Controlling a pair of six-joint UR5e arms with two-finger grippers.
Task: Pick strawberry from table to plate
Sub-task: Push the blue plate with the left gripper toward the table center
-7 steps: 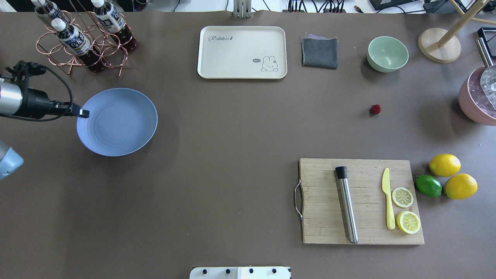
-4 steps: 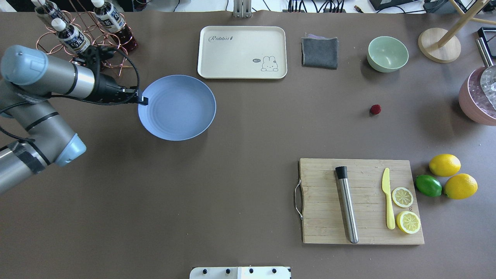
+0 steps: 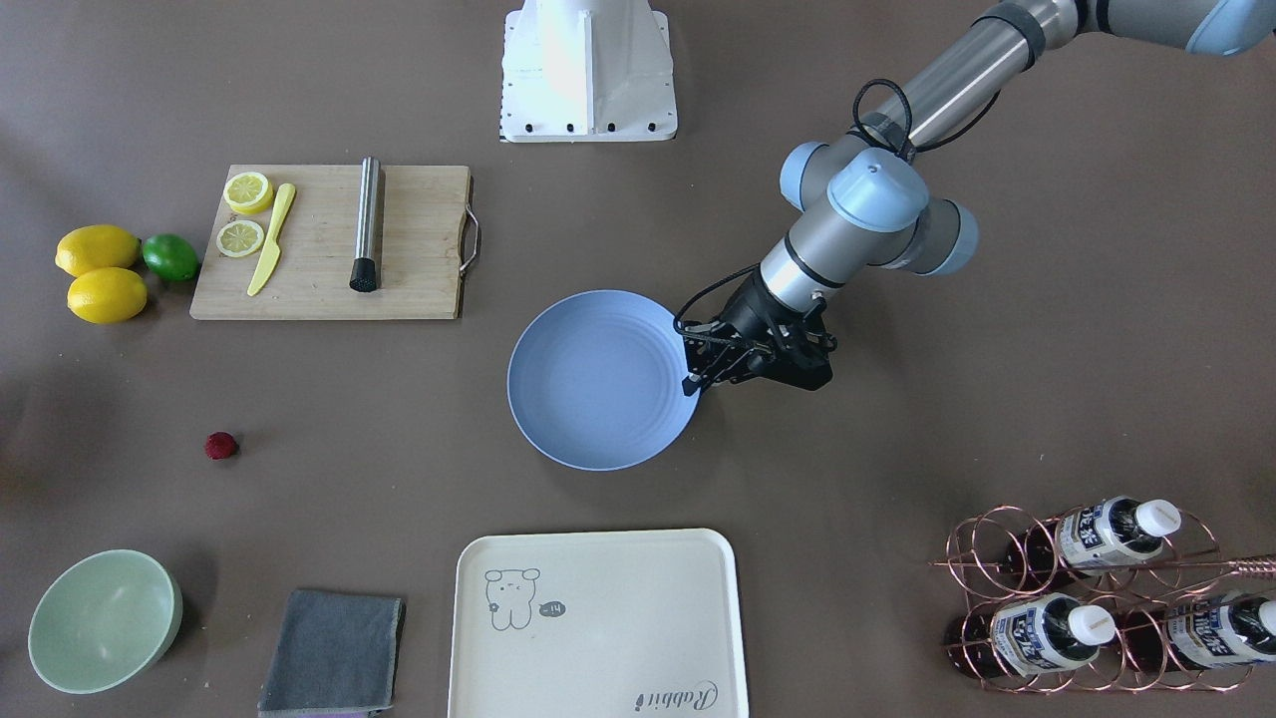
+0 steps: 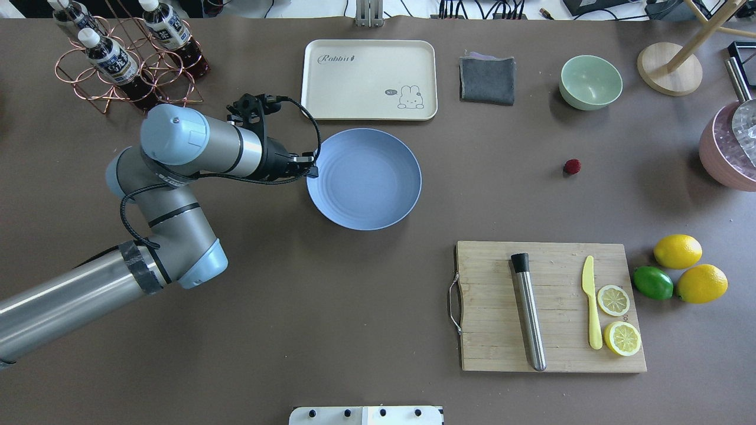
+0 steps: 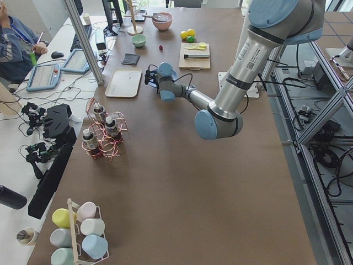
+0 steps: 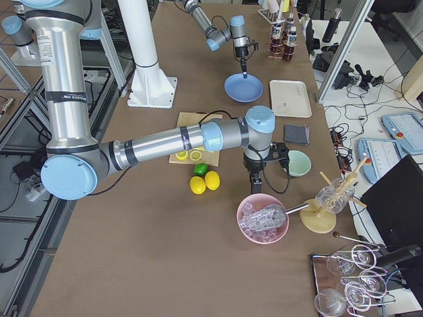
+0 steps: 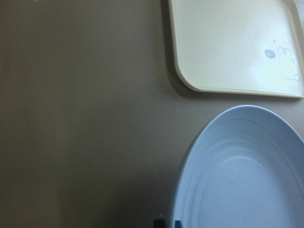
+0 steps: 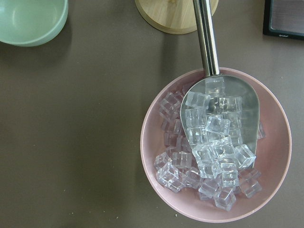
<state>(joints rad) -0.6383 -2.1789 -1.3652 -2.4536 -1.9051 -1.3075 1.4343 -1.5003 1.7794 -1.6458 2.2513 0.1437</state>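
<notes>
The strawberry [image 4: 572,166] is a small dark-red berry lying alone on the brown table [image 4: 331,307], right of centre; it also shows in the front-facing view as the strawberry [image 3: 220,446]. The blue plate [image 4: 378,189] sits near the table's middle, just below the cream tray. My left gripper [image 4: 311,172] is shut on the plate's left rim; the left wrist view shows the plate [image 7: 247,175] filling its lower right. My right gripper [image 6: 256,181] hangs near the pink ice bowl, seen only from the side, so I cannot tell its state.
A cream tray [image 4: 369,79], grey cloth [image 4: 487,79] and green bowl [image 4: 590,81] line the far side. A cutting board [image 4: 549,307] with muddler, knife and lemon slices is near right, lemons and a lime [image 4: 652,283] beside it. A bottle rack [image 4: 127,59] stands far left, an ice bowl [image 8: 213,147] far right.
My left arm has carried the plate rightward, from the table's left side to near its middle below the cream tray. The strawberry has not moved.
</notes>
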